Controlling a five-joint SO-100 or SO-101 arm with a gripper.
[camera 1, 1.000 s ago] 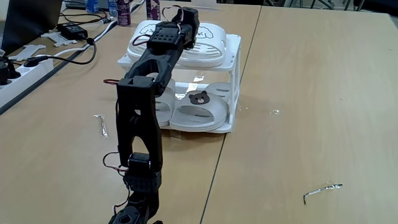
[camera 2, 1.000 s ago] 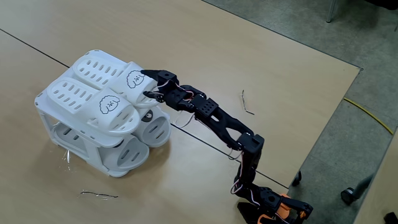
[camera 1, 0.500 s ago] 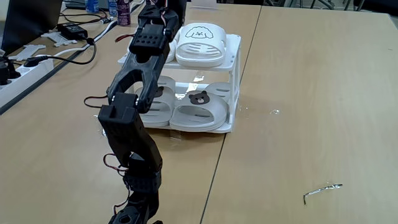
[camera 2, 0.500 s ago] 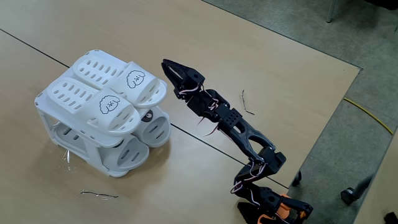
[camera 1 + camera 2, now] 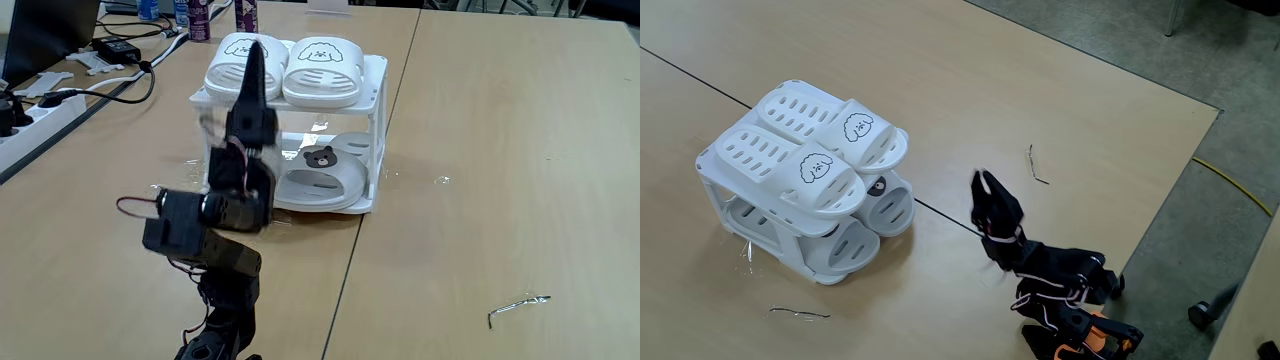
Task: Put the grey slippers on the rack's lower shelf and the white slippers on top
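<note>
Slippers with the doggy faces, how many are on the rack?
2. Both white foam dog-face slippers lie side by side on the white plastic rack's slotted top board: one right, one left in a fixed view, partly behind the arm.

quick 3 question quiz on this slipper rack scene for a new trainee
1. True or false: both white slippers lie on the top of the rack.
2. Which face marks the grey slippers on the lower shelf? A) bear B) dog C) cat
3. Fill in: in both fixed views the gripper holds ____.

Key: 1 true; 2 A; 3 nothing, it is folded back clear of the rack.
</note>
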